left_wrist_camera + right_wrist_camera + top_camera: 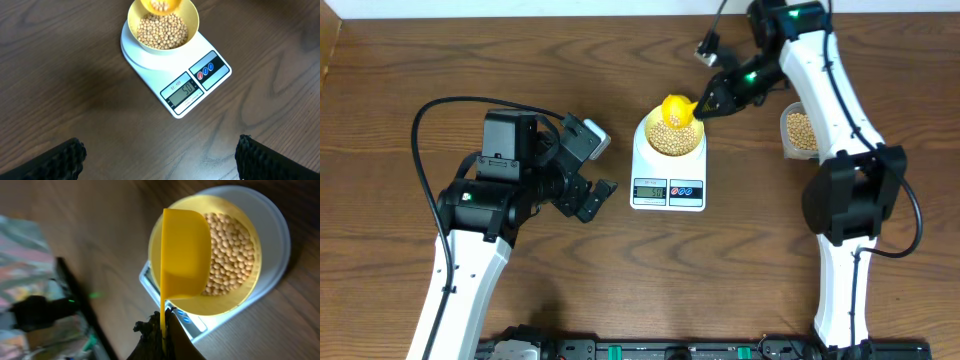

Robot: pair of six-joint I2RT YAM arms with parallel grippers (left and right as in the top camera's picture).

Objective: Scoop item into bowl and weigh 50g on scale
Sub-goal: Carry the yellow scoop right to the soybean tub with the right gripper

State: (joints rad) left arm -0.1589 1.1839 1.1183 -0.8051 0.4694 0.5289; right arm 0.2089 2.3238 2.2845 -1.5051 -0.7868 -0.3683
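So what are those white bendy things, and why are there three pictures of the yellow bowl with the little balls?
The white bendy things are two robot arms at a wooden table. Each ends in a claw with two fingers. One picture looks down from above the table. The other two come from small cameras on the arms' wrists, so you see the same things from different sides.

On the table is a white kitchen scale with a yellow bowl on top. The little balls are beans inside the bowl. A clear tub with more beans stands off to one side.

The right claw is shut on the handle of a yellow scoop, holding it over the bowl. The left claw is open and holds nothing.
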